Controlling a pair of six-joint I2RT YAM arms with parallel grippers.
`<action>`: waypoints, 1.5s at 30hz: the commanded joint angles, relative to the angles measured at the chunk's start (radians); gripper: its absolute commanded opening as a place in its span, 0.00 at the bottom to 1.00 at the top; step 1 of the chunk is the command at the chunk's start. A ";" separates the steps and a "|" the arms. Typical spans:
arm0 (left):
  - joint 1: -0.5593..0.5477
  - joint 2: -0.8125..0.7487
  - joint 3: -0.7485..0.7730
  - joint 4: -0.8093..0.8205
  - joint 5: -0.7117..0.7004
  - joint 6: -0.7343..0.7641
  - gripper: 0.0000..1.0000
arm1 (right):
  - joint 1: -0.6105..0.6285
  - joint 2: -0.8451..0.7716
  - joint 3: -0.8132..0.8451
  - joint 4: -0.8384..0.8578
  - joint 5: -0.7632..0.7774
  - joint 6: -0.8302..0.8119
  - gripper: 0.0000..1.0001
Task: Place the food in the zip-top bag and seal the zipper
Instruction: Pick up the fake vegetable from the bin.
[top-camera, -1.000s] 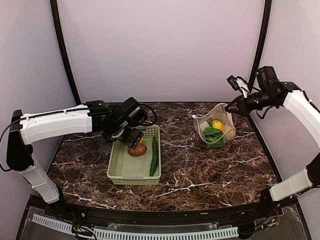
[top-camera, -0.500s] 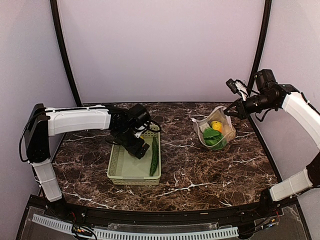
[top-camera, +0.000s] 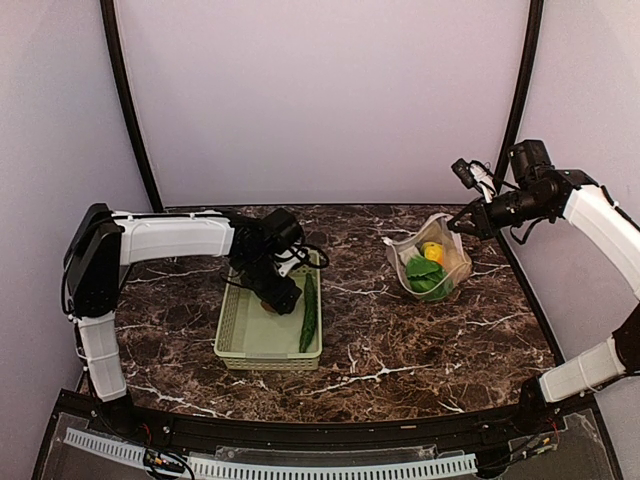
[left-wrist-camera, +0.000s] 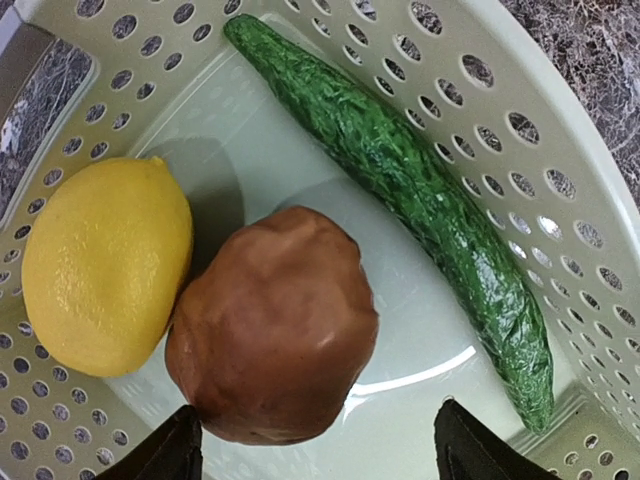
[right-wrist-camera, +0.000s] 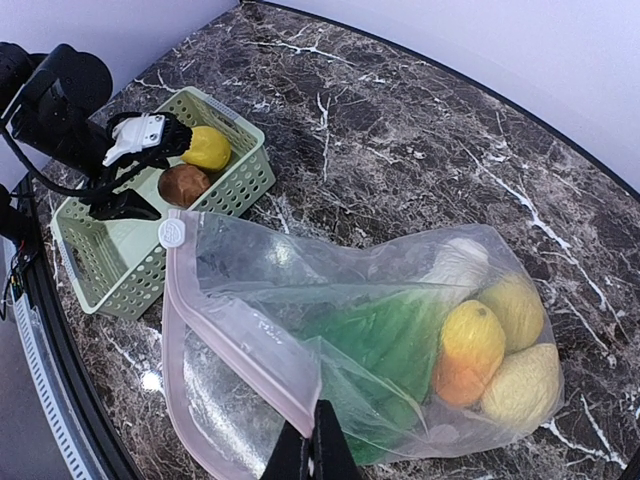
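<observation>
Left fingers wide over potato in basket
Right fingers pinched shut on zip-top bag rim; lemon and cucumber flank the potato

dark brown marble-pattern surface with white veins, pale green lattice basket sitting flat left of centre, clear zip-top bag with its bottom resting on the right rear part, well apart from basket
</observation>
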 joint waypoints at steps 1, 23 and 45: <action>0.008 0.019 0.040 0.006 0.011 0.058 0.78 | 0.005 -0.027 -0.011 0.014 -0.003 -0.005 0.00; 0.008 0.096 0.097 0.047 -0.065 0.048 0.82 | 0.005 -0.016 -0.016 0.013 0.000 -0.006 0.00; 0.007 0.139 0.161 -0.008 -0.031 0.018 0.52 | 0.005 0.001 -0.026 0.017 0.000 -0.010 0.00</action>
